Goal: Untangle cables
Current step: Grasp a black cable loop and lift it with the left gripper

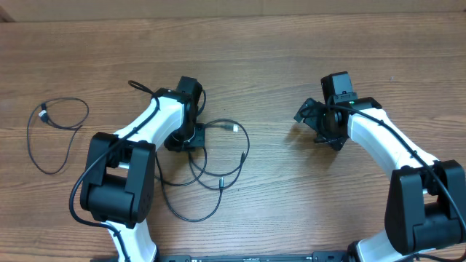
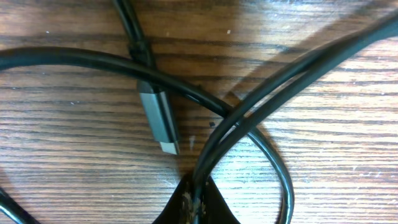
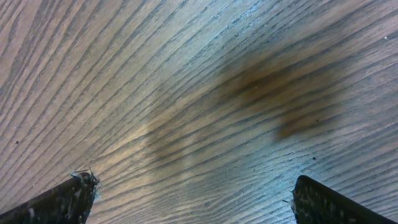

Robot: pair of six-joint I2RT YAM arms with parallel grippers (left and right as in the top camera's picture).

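Your left gripper (image 2: 194, 202) pinches the thin black looped cables (image 2: 62, 57), silver plug (image 2: 158, 121) at its eleven o'clock; right gripper (image 3: 193, 190) gapes wide.

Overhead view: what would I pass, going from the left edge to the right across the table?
Loose cable loop → tangled cables → right gripper, open over bare wood.
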